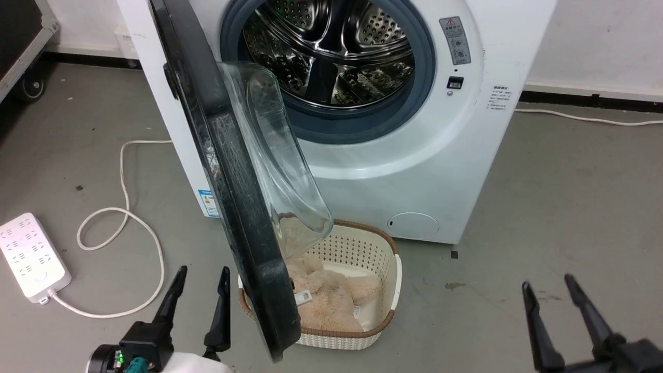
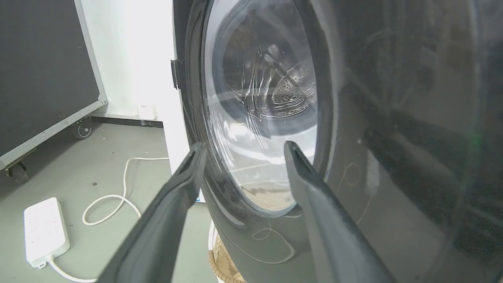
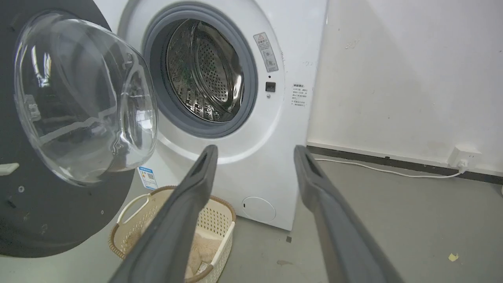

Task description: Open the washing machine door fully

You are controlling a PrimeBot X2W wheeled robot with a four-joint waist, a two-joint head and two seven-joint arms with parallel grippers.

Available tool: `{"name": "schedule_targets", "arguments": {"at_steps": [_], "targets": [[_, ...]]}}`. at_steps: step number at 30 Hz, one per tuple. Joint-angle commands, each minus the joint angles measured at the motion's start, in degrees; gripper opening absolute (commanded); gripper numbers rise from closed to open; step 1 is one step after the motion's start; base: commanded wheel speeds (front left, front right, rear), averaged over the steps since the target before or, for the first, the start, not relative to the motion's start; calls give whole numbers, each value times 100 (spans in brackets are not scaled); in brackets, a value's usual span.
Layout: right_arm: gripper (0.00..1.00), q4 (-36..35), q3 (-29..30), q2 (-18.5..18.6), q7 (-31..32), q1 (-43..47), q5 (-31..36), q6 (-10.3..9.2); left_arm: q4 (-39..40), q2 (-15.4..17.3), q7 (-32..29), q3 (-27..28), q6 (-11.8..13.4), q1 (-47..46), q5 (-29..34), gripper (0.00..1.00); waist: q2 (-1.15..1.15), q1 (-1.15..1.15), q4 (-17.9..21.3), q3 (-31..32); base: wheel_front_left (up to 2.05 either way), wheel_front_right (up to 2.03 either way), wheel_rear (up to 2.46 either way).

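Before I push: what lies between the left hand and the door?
Nothing; in the head view, bare floor separates the left hand from the washing machine door.

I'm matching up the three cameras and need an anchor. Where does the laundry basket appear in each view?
Head view: laundry basket at lower centre, its left side hidden behind the washing machine door.
Left wrist view: a wicker sliver at the bottom edge, under the door.
Right wrist view: lower left, below the door.
Shared landmark: the washing machine door.

The washing machine door (image 1: 233,207) stands open (glass bowl (image 1: 279,171) facing inward) over a basket (image 1: 362,248).
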State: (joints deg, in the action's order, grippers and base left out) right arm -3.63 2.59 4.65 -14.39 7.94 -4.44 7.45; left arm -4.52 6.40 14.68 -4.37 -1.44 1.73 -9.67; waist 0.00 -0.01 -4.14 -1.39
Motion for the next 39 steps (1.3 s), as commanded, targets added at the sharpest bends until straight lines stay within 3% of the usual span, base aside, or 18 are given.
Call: {"name": "schedule_targets", "arguments": {"at_steps": [1,10,11,16,22,28,33,39], "targets": [[100,-54,41,-66,-41,112,103,3,56,11,32,54,19,61,36,100,0,1,13,2,0,0,0],[100,-125,97,-175,-59,130,-50,3,137,-18,32,70,-31,124,165,100,0,1,49,-22,0,0,0],[100,-135,60,-176,-60,88,-56,3,157,-65,32,65,-37,154,173,0,0,1,38,-18,0,0,0],[100,-136,33,-176,-60,67,-41,3,717,-174,32,222,-76,64,109,0,0,1,-23,-33,0,0,0],[100,-103,11,-177,-61,55,25,3,1727,-291,32,840,44,-224,-198,0,0,1,-79,-9,0,0,0],[100,-64,21,-177,-61,57,11,3,2850,-312,32,1161,-74,-737,-135,0,0,1,-103,32,0,0,0],[100,-43,21,-177,-61,42,-10,3,3751,-325,32,823,-142,-1141,12,0,0,1,-106,39,0,0,0],[100,37,19,-177,-61,23,-35,3,3885,-333,-415,-169,-266,-1056,148,0,0,1,-85,36,0,0,0]]}}
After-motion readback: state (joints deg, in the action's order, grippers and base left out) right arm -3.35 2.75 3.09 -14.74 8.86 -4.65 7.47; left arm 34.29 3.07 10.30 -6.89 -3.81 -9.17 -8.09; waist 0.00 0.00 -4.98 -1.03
